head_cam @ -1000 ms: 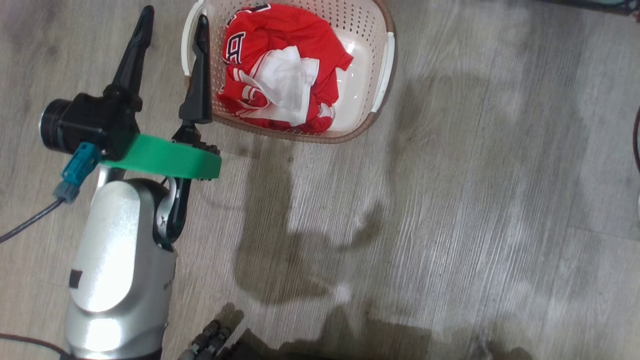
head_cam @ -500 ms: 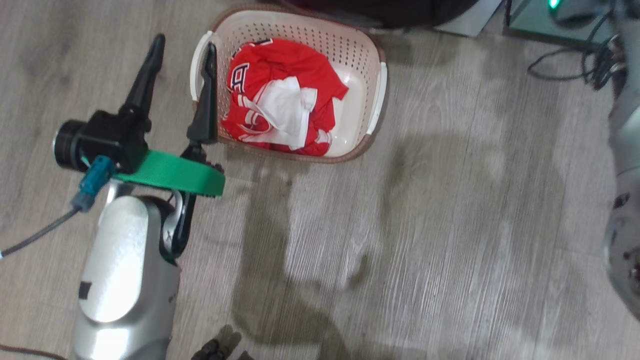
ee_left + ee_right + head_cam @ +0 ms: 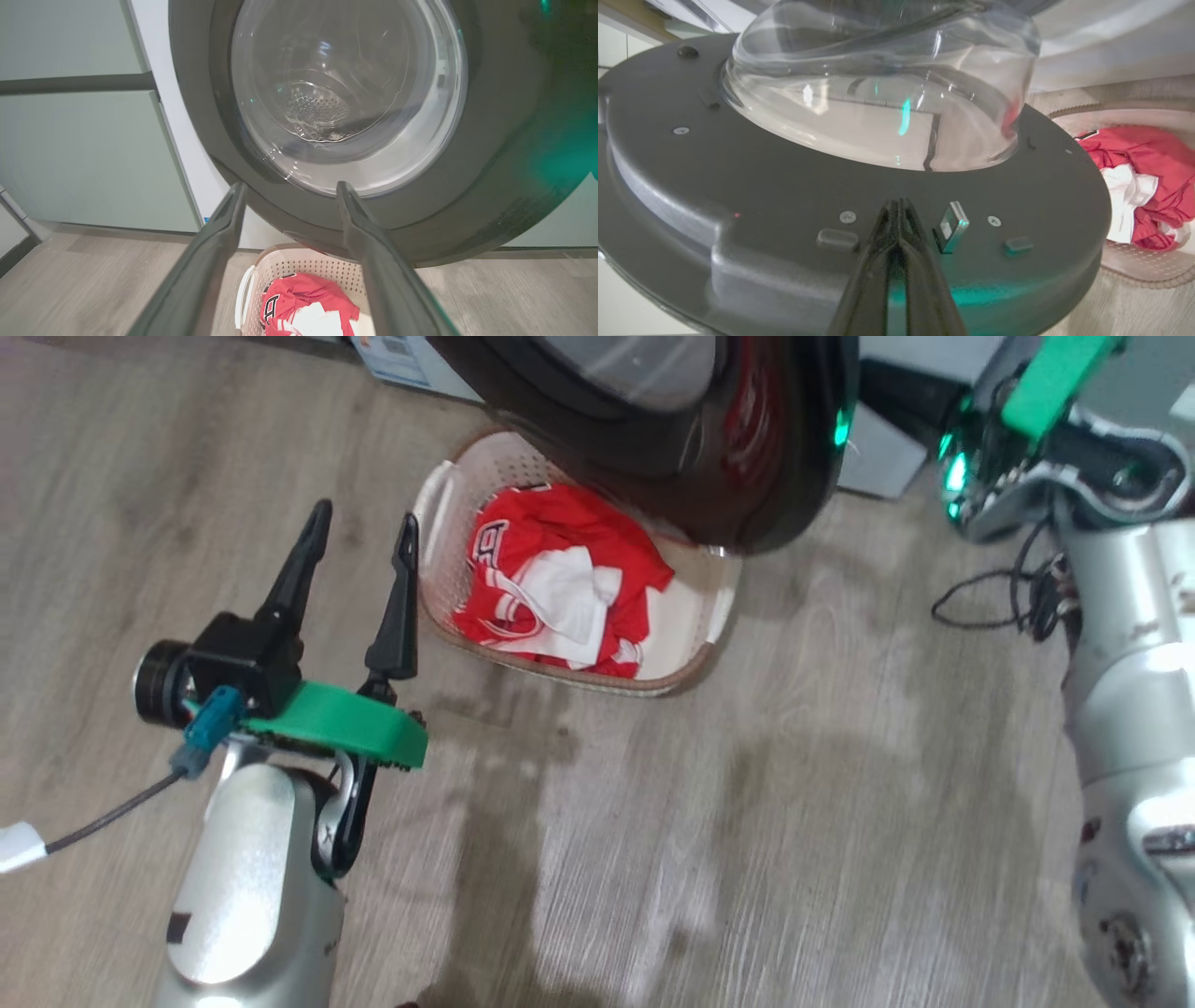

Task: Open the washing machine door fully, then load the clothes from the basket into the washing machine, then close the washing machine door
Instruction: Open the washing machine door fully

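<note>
Glossy black round glass-bowled washing machine door [image 3: 672, 429] hangs open over the cream perforated plastic basket [image 3: 607, 686], where the red-and-white clothes [image 3: 560, 588] lie unloaded. Right gripper [image 3: 899, 205], fingers together, points at the door's grey inner rim. The left gripper [image 3: 365, 515], fingers apart and empty, hovers beside the basket. Loading and closing remain.
</note>
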Tool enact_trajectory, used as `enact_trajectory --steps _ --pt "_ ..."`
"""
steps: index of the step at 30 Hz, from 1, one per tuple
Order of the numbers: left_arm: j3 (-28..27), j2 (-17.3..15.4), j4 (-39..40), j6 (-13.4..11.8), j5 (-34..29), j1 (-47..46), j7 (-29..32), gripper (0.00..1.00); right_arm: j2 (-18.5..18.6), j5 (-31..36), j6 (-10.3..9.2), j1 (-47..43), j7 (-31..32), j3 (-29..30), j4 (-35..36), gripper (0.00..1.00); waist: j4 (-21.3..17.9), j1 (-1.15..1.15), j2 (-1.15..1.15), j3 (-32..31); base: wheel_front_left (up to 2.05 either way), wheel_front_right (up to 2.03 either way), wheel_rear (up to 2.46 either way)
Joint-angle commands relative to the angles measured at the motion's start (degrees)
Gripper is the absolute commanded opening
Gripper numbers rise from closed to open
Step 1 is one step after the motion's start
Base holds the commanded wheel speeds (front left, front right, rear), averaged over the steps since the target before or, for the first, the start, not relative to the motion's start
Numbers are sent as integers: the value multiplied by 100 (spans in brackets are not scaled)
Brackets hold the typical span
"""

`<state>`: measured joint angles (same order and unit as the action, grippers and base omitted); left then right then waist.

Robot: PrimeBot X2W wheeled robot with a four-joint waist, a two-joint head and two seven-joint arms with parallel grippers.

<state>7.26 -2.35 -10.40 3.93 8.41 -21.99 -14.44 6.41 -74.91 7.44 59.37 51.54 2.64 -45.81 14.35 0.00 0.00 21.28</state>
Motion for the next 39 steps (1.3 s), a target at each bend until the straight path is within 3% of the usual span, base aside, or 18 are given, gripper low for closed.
enact_trajectory --steps 1,20,39 --pt "-185 -103 154 5 -54 17 -56 100 -203 -57 5 -44 88 -105 281 0 146 0 0 -152 0 0 0" --pt "-90 -66 -100 -295 221 481 -56 100 -349 -342 5 -1321 584 -592 920 0 1059 0 0 -846 0 0 0" --pt "24 -59 -286 -388 360 537 -56 100 -353 -1275 5 -1573 -114 -1869 839 0 1495 0 0 -1052 0 0 0"
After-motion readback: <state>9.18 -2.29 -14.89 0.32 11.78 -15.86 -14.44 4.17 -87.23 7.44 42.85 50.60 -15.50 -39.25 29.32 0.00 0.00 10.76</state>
